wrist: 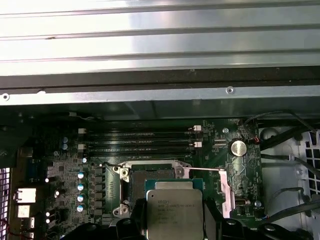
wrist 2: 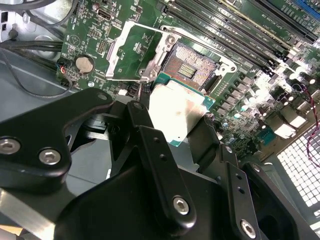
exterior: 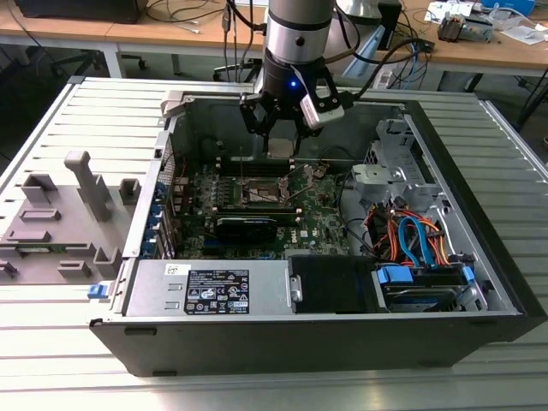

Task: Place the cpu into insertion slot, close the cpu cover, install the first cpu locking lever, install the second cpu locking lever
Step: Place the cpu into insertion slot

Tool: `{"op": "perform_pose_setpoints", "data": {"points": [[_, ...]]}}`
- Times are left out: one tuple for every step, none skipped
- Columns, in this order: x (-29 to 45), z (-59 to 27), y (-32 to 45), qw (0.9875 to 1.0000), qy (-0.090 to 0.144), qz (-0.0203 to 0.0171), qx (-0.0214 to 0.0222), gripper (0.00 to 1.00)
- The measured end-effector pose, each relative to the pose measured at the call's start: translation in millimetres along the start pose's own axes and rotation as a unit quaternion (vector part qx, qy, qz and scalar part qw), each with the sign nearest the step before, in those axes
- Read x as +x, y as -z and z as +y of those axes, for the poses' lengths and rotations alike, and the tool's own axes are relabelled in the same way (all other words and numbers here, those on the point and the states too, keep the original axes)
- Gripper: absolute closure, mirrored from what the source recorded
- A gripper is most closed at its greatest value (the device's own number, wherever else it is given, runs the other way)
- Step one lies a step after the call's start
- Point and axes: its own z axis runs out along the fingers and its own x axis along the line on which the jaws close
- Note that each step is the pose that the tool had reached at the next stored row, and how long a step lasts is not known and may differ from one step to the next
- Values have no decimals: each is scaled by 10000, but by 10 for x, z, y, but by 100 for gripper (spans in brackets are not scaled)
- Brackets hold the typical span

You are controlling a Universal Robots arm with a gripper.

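The cpu's (wrist: pixel 174 211) lower edge is cut off in the first wrist view, and the chip hides part of the insertion slot (wrist 2: pixel 192 67). The gripper (wrist 2: pixel 172 120) is clamped on the cpu's sides, holding it just above the slot. The cpu cover (wrist 2: pixel 115 50) lies flipped open alongside.

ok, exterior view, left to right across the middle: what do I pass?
Grey plastic fixture blocks → black tool gripping the small silvery square cpu → silver metal drive cage → black case wall.
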Motion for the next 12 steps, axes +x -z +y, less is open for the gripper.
{"op": "perform_pose_setpoints", "data": {"points": [[0,-2,-1,10000,0,0,0,45],[0,-4,-2,10000,0,0,0,45],[0,-5,-3,10000,0,0,0,45],[0,-7,-4,10000,0,0,0,45],[0,-9,-5,10000,0,0,0,45],[0,-11,-6,10000,0,0,0,45],[0,-13,-8,10000,0,0,0,45],[0,-15,-9,10000,0,0,0,45],[0,-17,-10,10000,0,0,0,45],[1,-19,-11,10000,0,0,0,45],[1,-22,-13,10000,0,0,0,45],[1,-23,-14,10000,0,0,0,45]]}}
